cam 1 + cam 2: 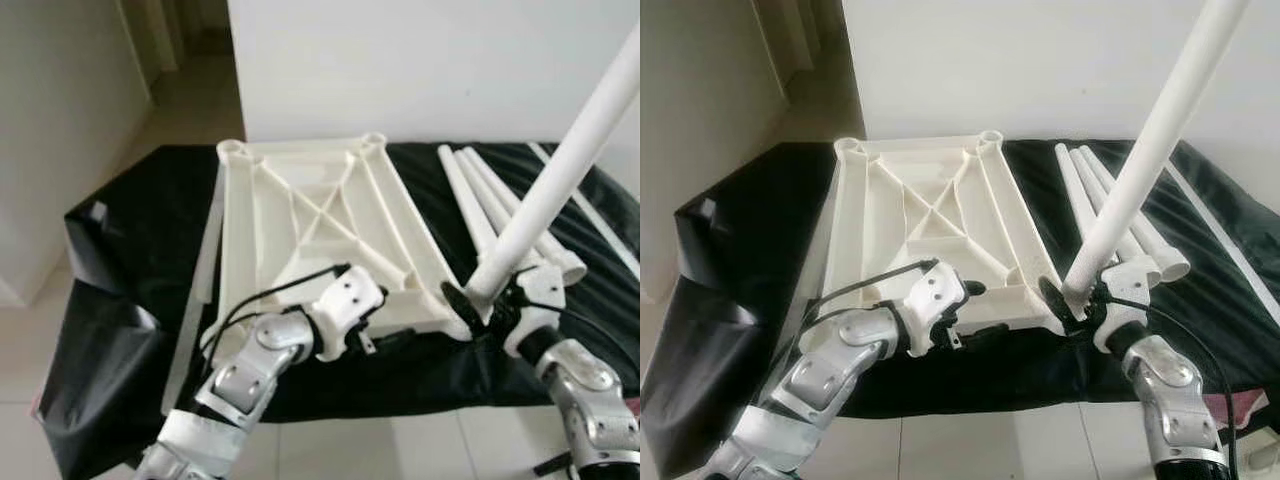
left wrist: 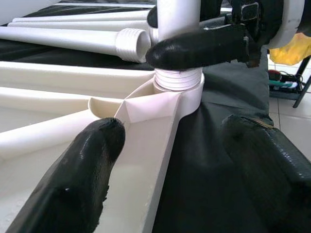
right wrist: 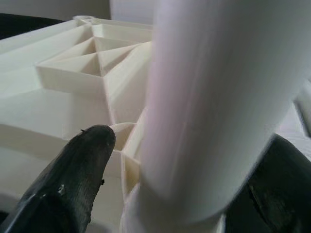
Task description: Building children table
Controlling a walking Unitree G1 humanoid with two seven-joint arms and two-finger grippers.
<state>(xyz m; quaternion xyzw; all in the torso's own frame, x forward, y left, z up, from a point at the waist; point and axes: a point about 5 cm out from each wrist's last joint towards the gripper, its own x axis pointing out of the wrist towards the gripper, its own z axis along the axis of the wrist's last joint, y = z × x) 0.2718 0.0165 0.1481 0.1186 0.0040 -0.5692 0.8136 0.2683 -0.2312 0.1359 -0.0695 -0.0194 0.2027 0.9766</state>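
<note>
The white children's tabletop [image 1: 300,200] lies upside down on a black cloth, ribs facing up. A white leg [image 1: 560,170] slants up to the right, and its threaded end sits in the near right corner socket [image 2: 180,92]. My right gripper [image 1: 480,300] is open around that leg just above the threads. At the tabletop's near edge my left gripper [image 2: 172,131] stands open, one finger over a rib and the other over the cloth, holding nothing.
Three spare legs [image 1: 490,200] lie side by side on the black cloth [image 1: 130,230] right of the tabletop. A thin white strip [image 1: 600,220] lies at the far right, another [image 1: 195,300] along the tabletop's left side. White wall behind, tiled floor in front.
</note>
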